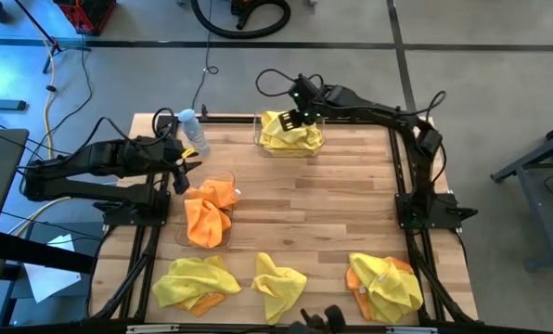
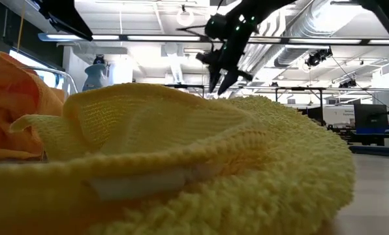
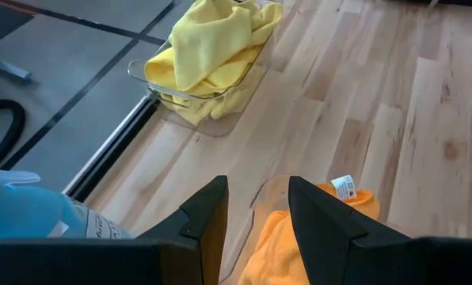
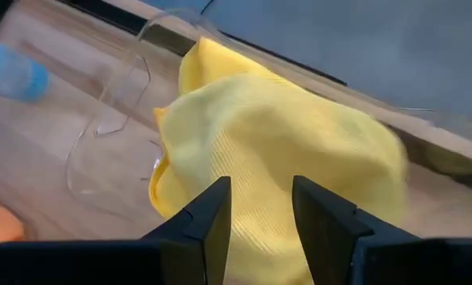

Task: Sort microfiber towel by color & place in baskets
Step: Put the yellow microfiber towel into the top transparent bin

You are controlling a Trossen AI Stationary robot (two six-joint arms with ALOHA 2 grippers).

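Orange towels (image 1: 209, 211) fill a clear basket (image 1: 226, 178) on the table's left part. My left gripper (image 1: 184, 173) hovers open just left of that basket's far end; its wrist view shows the orange cloth (image 3: 279, 245) below the fingers. Yellow towels (image 1: 290, 132) lie piled in a second clear basket (image 1: 258, 137) at the far edge. My right gripper (image 1: 301, 109) hangs open above this pile (image 4: 283, 142), fingers pointing down, and in the low view it (image 2: 222, 79) is up in the air. Three more bundles lie along the near edge: yellow over orange (image 1: 195, 283), yellow (image 1: 278, 281), yellow over orange (image 1: 385, 283).
A clear water bottle with a blue cap (image 1: 192, 132) stands at the far left corner, just beyond my left gripper. Bare wood (image 1: 323, 209) lies open across the middle of the table. A yellow towel (image 2: 194, 163) fills the low view's foreground.
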